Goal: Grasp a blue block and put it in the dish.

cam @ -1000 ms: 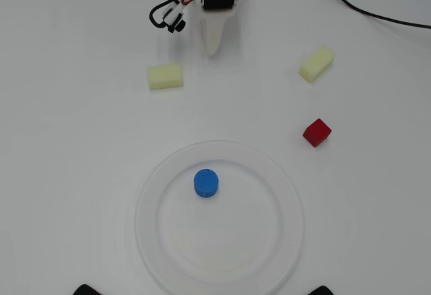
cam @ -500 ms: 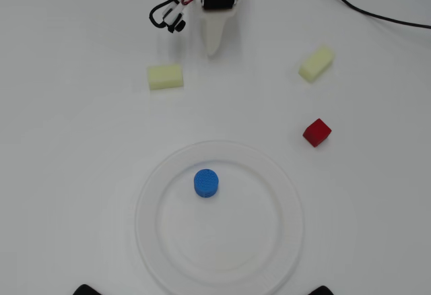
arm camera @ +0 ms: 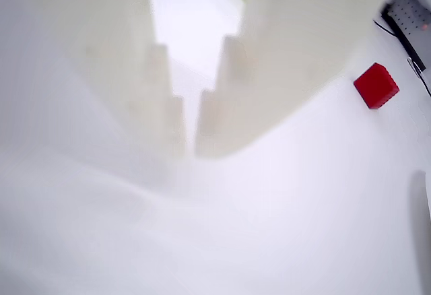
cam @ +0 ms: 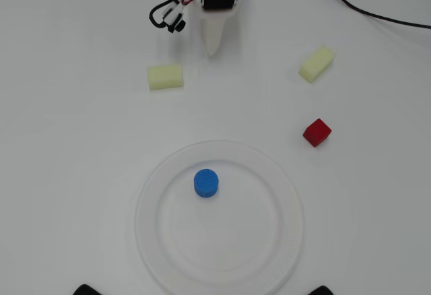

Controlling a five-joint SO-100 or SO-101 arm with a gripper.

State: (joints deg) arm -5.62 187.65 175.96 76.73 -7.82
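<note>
The blue block (cam: 206,182), a small bright blue cylinder, stands upright inside the dish (cam: 144,209), a large round white plate at the bottom centre of the overhead view. It sits left of and above the plate's middle. My gripper (cam: 214,47) is at the top of the overhead view, well away from the dish, with its white fingers tapering to one point. In the wrist view the gripper (arm camera: 190,141) fills the upper half, its jaws almost together with nothing between them. The block is out of the wrist view, but the dish's rim shows at its right edge.
A red cube (cam: 316,132) lies right of the dish and also shows in the wrist view (arm camera: 376,85). Two pale yellow blocks (cam: 166,76) (cam: 316,63) lie left and right of the gripper. A black cable (cam: 363,9) crosses the top right.
</note>
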